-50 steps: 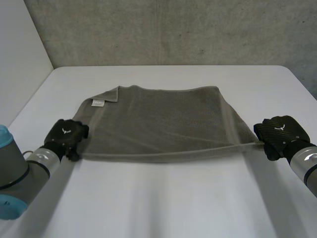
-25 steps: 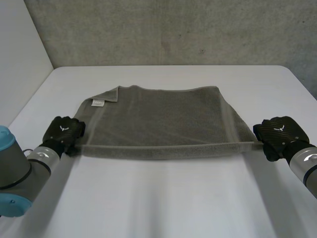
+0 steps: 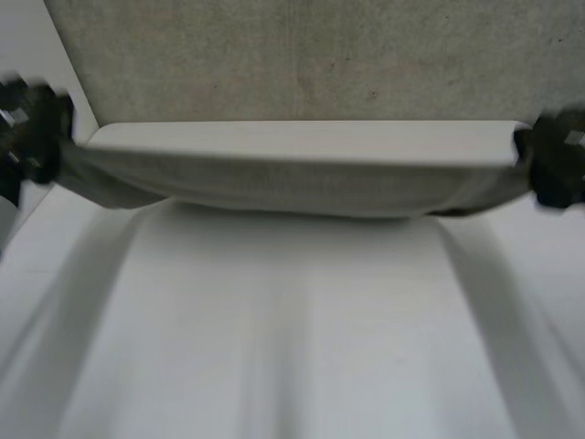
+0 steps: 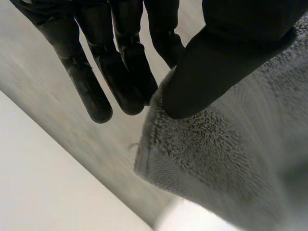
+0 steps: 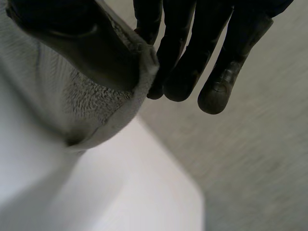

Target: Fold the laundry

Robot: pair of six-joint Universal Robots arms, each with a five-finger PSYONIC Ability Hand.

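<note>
Hanging lifted off table now: towel, fingers of left hand, right hand clamped on corners.

Soft, diffuse light falls from above onto the white table, brightest on either side of its middle and dimmer toward its left and right edges. The grey terry towel throws a faint, soft-edged shadow just beneath itself near the far edge.

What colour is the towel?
The towel is plain grey, no pattern; best seen in the left wrist view.
</note>
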